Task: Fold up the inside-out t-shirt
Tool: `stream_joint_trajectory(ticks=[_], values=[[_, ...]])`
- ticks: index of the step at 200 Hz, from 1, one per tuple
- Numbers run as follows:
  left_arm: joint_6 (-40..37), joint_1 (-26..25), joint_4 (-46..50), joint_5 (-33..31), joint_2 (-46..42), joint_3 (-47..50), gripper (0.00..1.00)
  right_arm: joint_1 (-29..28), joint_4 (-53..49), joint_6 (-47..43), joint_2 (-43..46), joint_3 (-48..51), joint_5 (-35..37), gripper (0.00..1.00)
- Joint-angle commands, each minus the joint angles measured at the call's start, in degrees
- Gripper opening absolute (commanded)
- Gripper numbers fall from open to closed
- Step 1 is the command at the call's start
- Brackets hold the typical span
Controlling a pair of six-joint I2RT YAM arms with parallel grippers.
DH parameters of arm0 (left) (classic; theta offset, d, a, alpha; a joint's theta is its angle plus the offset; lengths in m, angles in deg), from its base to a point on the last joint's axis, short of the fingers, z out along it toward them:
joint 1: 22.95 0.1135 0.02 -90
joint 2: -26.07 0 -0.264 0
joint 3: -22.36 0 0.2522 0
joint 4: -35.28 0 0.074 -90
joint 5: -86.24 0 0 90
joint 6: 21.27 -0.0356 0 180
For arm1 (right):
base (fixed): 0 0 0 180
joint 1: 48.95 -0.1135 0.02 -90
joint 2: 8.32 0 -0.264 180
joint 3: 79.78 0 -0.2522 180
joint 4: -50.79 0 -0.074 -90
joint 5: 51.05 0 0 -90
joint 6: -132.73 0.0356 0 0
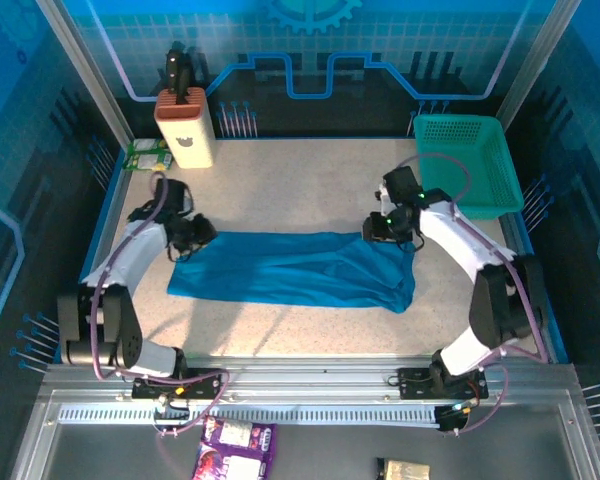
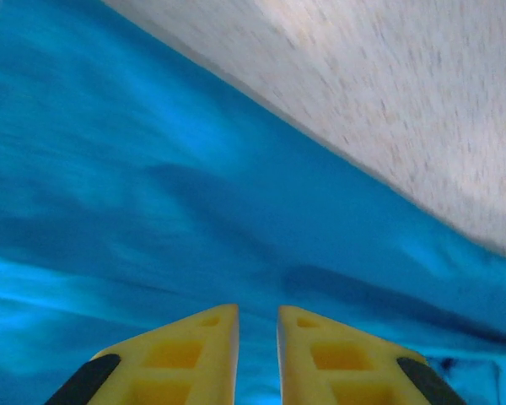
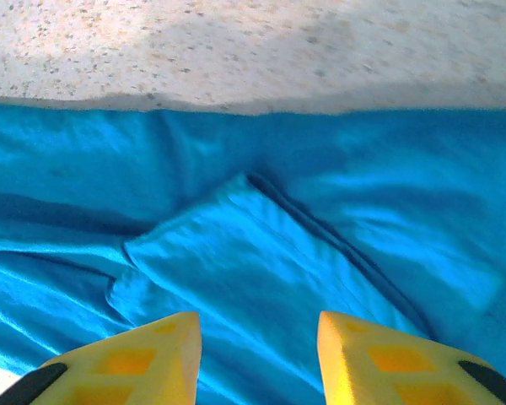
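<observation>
The inside-out t-shirt lies folded into a long blue band across the middle of the table. My left gripper hovers at its far left corner. In the left wrist view this gripper has its yellow fingers a narrow gap apart, with nothing between them and blue cloth just below. My right gripper is at the shirt's far right corner. In the right wrist view that gripper stands open above a folded flap of the shirt, holding nothing.
A teal mesh basket sits at the back right corner. A beige block holding dark handles stands at the back left, with a green packet beside it. Speckled table lies bare behind the shirt.
</observation>
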Motion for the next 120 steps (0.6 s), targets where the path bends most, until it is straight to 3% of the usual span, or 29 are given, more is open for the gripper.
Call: stream_joint_trajectory(ticks=[1,82,101,120], values=[[3.8,-2.8,-3.2,5.5,3.4,0.4,0.19,-0.7,-0.1,-5.6,-5.3,-4.9,-3.8,0.44],[3.3,-4.3,-3.1,2.2,3.5,4.3,0.18,-2.0,-1.5,-8.1,-18.3,-11.5,-2.2,0.44],[3.4,-4.3,-3.4,2.4,3.7,4.8,0.18,-2.5,-2.4,-8.7,-19.4,-12.6,-0.6,0.39],[3.4,-4.3,-3.3,2.3,3.7,4.7,0.18,-3.2,-3.7,-9.0,-19.2,-13.1,1.0,0.25]])
